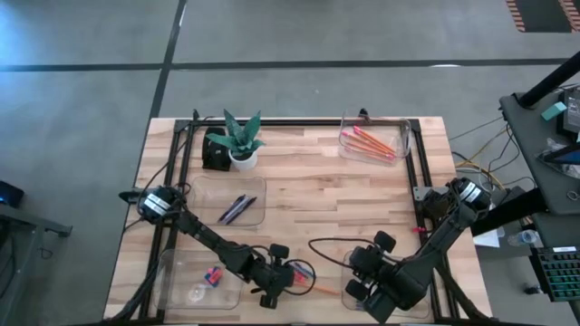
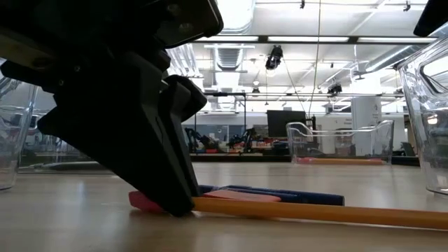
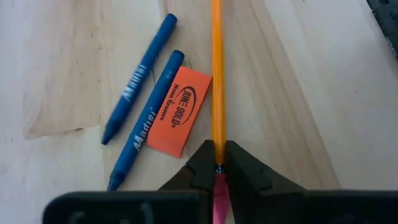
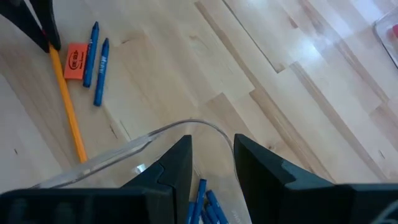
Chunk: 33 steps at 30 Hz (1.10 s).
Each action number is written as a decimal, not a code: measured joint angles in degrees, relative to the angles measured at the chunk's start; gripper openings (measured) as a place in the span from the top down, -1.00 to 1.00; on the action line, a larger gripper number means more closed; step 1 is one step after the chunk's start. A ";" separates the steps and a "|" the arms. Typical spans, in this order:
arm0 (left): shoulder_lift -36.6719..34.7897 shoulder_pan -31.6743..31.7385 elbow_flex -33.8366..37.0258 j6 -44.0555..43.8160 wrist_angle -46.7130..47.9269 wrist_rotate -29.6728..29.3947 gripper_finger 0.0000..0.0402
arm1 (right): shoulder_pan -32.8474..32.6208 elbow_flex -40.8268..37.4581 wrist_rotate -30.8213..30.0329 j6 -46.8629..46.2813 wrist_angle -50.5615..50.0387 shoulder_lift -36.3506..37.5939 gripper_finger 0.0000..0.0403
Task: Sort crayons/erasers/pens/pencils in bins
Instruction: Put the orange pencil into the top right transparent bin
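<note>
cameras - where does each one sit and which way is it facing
High: above the table, facing down at a slant; both arms show, with the plant and bins.
Low: at tabletop height, facing level across into the room; the left gripper looms close on the pencil.
Left wrist: on the left arm, facing down past its jaws, shut on the pencil beside an eraser and crayons.
Right wrist: on the right arm, over a bin; its jaws show.
Shared: both wrist views show pencil, eraser, crayons.
</note>
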State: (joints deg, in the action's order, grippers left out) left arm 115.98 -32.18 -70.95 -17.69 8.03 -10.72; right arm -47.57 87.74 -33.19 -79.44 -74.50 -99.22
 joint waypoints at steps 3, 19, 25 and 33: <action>-0.07 0.07 -0.79 0.00 0.63 0.96 0.97 | 0.00 0.00 0.00 0.00 -0.02 0.00 0.46; -19.71 0.54 -0.78 -3.78 19.87 -8.31 0.96 | -0.04 12.51 -5.64 16.11 -3.58 2.51 0.46; -31.23 1.58 -0.55 -9.66 32.98 -22.42 0.94 | 0.67 13.64 -17.23 18.08 -12.86 6.27 0.46; -43.30 5.46 2.79 -9.19 34.16 -44.47 0.93 | 9.15 2.82 -25.57 23.92 -12.45 18.93 0.46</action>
State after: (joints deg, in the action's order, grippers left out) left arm 72.68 -26.72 -68.15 -26.88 42.20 -55.19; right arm -38.43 90.56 -58.76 -55.52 -86.95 -80.29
